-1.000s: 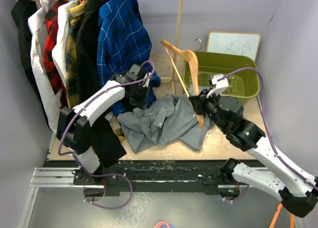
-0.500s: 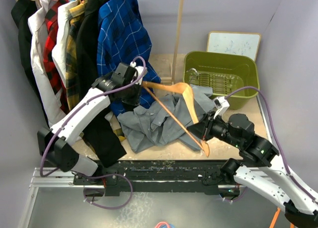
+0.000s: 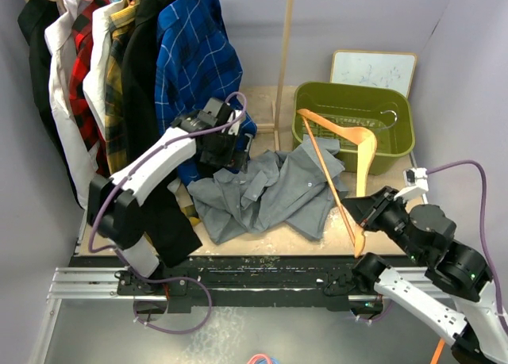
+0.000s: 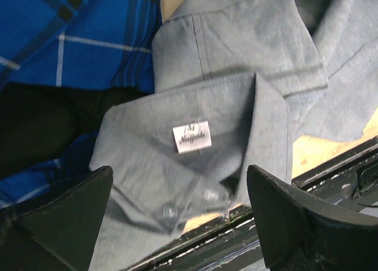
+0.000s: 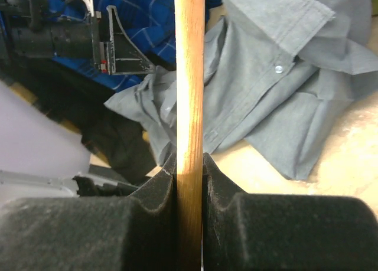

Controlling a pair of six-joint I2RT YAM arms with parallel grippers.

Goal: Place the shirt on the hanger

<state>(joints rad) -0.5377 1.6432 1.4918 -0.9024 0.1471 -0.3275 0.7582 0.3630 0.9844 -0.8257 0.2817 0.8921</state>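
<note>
On your left, the left claw point(image 4: 183, 224) hangs spread wide over the collar of the shirt point(image 4: 201, 105), with a finger on either side and nothing between them yet. The neck label point(image 4: 192, 137) and two small buttons sit right under you. Behind the claw hangs the blue check shirt point(image 3: 194, 55); keep off that one.

In the middle, the shirt point(image 3: 270, 189) lies crumpled on the bench point(image 3: 262, 102), with folds stacked over each other. I'd expect it to be soft, light and limp, so it will sag and drag wherever you lift it. The collar is double-layered and firmer, which makes it the sensible place to pinch. A single thin layer would likely slip or bunch.

Moving right, the hanger point(image 3: 341, 154) is up off the bench and tilted, its hook over the green bin point(image 3: 353, 86) and one end over the bin's left rim. It's stiff wood, light, and probably smooth enough to pivot in a grip.

Far right, the right claw point(image 5: 189, 165) is pressed together on one wooden bar of the hanger point(image 5: 189, 76), the pads tight on both sides. You're holding it low, near one end, so watch for it swinging as you bring it to the collar.
</note>
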